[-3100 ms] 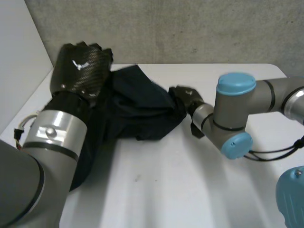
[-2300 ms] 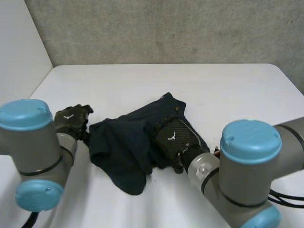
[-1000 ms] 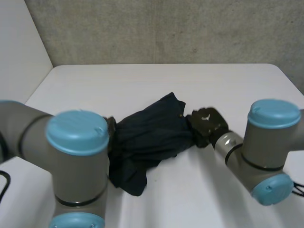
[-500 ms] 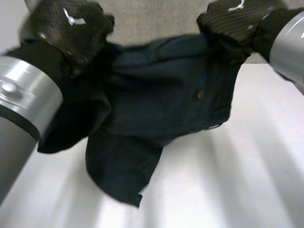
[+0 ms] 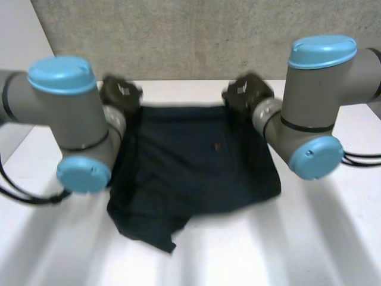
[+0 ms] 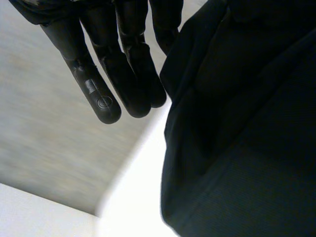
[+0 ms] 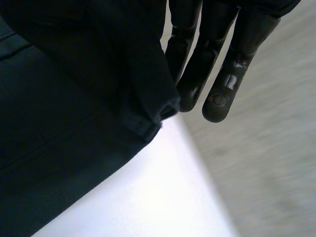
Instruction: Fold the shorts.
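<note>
Plain dark navy shorts (image 5: 196,161) held over a white table (image 5: 309,250).

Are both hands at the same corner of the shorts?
No: the left hand is at the far left corner of the shorts, the right hand at the far right one.

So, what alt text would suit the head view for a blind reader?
Dark shorts are held spread over a white table, rumpled along their near side. The robot's left hand and right hand are at the two far corners, one each.
</note>
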